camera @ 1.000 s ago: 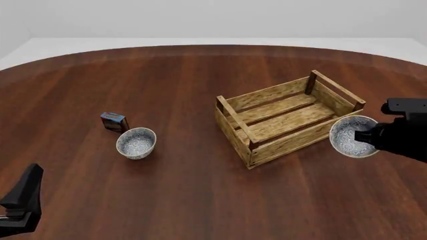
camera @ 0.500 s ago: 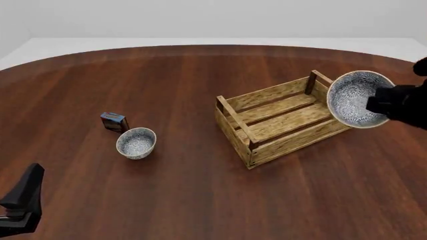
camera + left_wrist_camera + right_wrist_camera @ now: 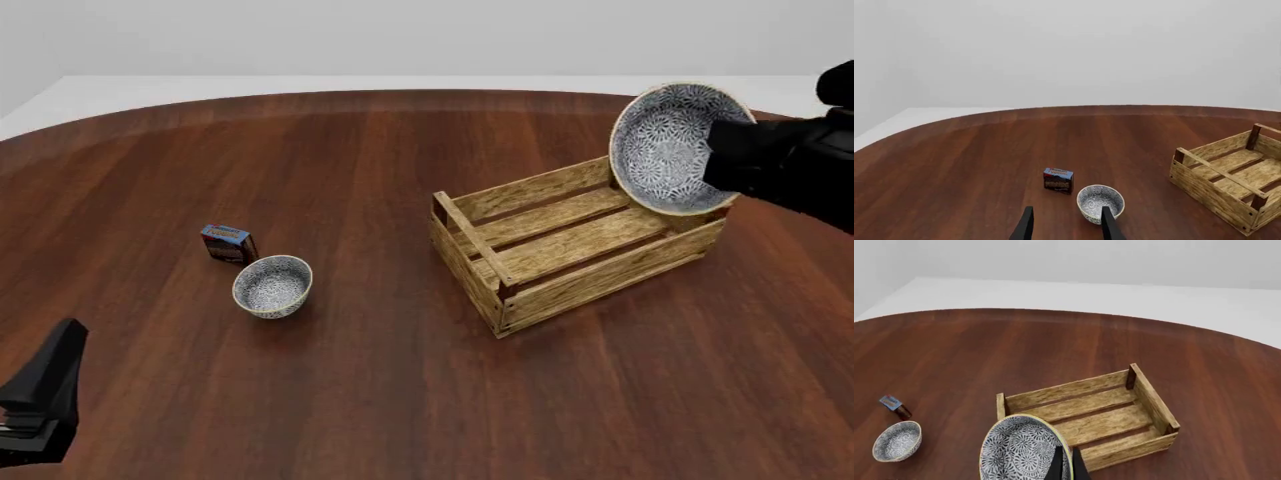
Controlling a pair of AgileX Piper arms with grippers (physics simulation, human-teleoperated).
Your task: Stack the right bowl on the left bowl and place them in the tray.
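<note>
The right bowl (image 3: 671,145), blue-and-white patterned, is tilted on edge in my right gripper (image 3: 725,152), which is shut on its rim and holds it high over the right end of the tray (image 3: 601,280). In the right wrist view the bowl (image 3: 1021,452) fills the near field with the fingers (image 3: 1065,465) pinching its rim, and the tray (image 3: 1061,390) lies below. The left bowl (image 3: 272,286) stands upright on the table, left of the tray. My left gripper (image 3: 1067,229) is open and empty, short of the left bowl (image 3: 1100,201).
A small blue box (image 3: 228,243) stands just behind the left bowl, also seen in the left wrist view (image 3: 1058,180) and the right wrist view (image 3: 893,406). My left arm (image 3: 47,395) sits low at the table's near left. The round wooden table (image 3: 374,400) carries everything.
My right gripper has lifted the right bowl from the table beside the tray's right end, up and leftward, over the tray's right end. The left arm has barely moved.
</note>
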